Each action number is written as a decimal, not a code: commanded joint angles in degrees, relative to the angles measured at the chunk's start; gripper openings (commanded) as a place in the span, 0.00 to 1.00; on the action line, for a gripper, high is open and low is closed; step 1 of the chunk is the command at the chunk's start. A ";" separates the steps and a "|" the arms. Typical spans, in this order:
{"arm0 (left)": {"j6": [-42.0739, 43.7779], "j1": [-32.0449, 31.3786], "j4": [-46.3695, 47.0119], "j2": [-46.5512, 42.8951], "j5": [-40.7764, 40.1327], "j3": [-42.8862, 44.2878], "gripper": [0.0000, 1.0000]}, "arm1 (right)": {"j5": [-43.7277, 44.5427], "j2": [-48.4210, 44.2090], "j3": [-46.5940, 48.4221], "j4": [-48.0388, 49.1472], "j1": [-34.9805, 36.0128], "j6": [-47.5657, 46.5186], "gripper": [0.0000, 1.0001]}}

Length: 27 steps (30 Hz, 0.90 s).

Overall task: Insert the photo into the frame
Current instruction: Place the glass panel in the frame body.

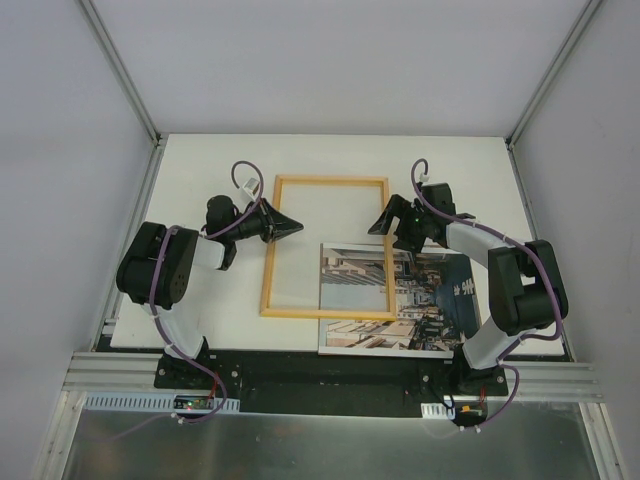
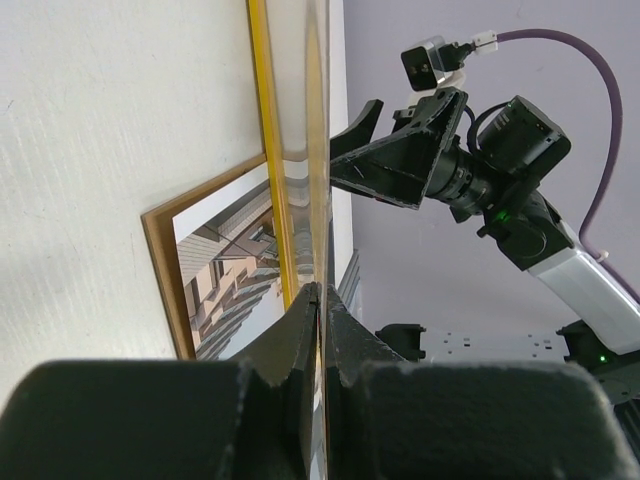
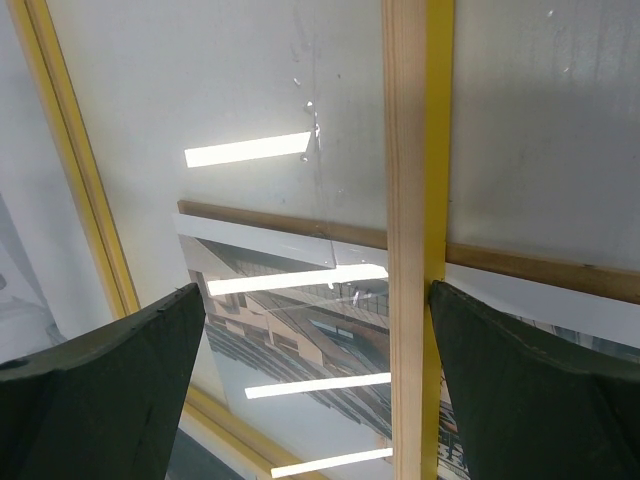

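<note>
Left gripper [image 2: 319, 292]: my fingers are pressed together with no gap. The thin edge of the frame [image 2: 264, 120] runs straight into the seam between them, so I judge I am pinching it on its left side, though the contact itself is hard to make out.
Why I hold there: a pinch on one side lifts that side off the table [image 1: 200, 170]. This leaves room underneath for the print to slide in.
Right gripper [image 3: 315, 288]: my jaws stand wide apart, one finger on each side of the frame's right rail. The rail sits nearer my right finger. I am gripping nothing, and I cannot tell whether that finger touches the rail.
Why I straddle it: I read this as being ready to close on the rail and share the load, or to steady it if the left pinch slips.
Clear pane [image 3: 250, 90]: it fills the frame opening and reflects strip lights, so what lies below is seen through it.
Photo [image 1: 420, 310]: it lies street scene up on the brown backing panel [image 2: 158, 250], at the near right of the table. The frame's near right corner overlaps it.
Fit: not yet done. The print is offset towards the right arm, not lined up inside the rails.
Risk: a thin-edge pinch could let the frame twist.
</note>
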 commanded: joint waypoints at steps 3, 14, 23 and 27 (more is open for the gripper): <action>0.12 -0.75 4.87 0.53 0.46 0.09 0.00 | -1.21 -1.01 1.17 1.03 0.46 0.10 0.96; 1.00 -0.93 3.81 1.93 0.73 0.18 0.00 | -1.12 -1.01 1.34 0.77 0.72 -0.08 0.96; 2.23 -0.93 1.70 2.46 0.99 0.27 0.00 | -0.95 -1.18 1.52 0.68 1.07 -0.26 0.96; 3.11 -0.93 -0.05 2.55 1.17 0.71 0.00 | -0.95 -1.01 1.61 0.59 1.08 -0.34 0.96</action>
